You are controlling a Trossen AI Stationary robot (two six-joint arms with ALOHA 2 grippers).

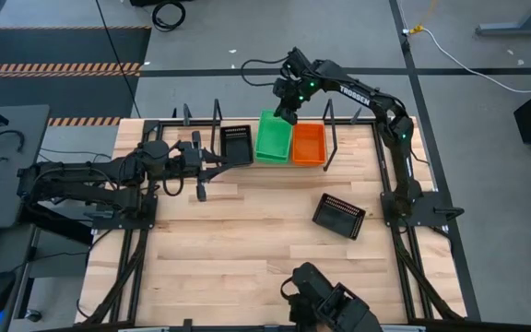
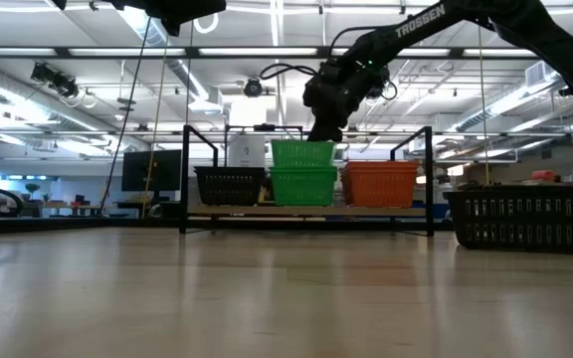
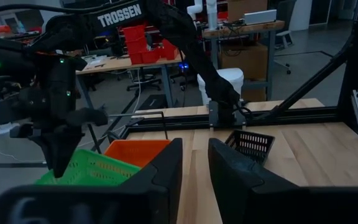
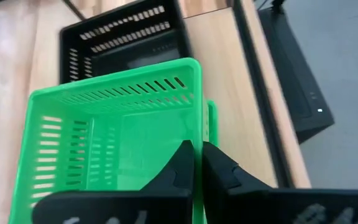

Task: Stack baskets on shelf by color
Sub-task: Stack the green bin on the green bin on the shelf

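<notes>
On the shelf at the table's far edge stand a black basket, two green baskets and an orange basket, side by side. The upper green basket sits on the lower green one. My right gripper hangs over the upper green basket's far end, shut on its wall. Another black basket rests on its bottom on the table, right of the middle. My left gripper waits level at the table's left, open, with nothing between its fingers. My right gripper pinches the upper green basket's far wall at the rim, near a corner, one finger inside the basket and one outside. The fingers slant down from the far side. The basket stays about level on the lower green basket.
Thin black upright rods frame the shelf. A dark machine part sits at the table's near edge. Bare wood lies between the shelf and the near edge.
</notes>
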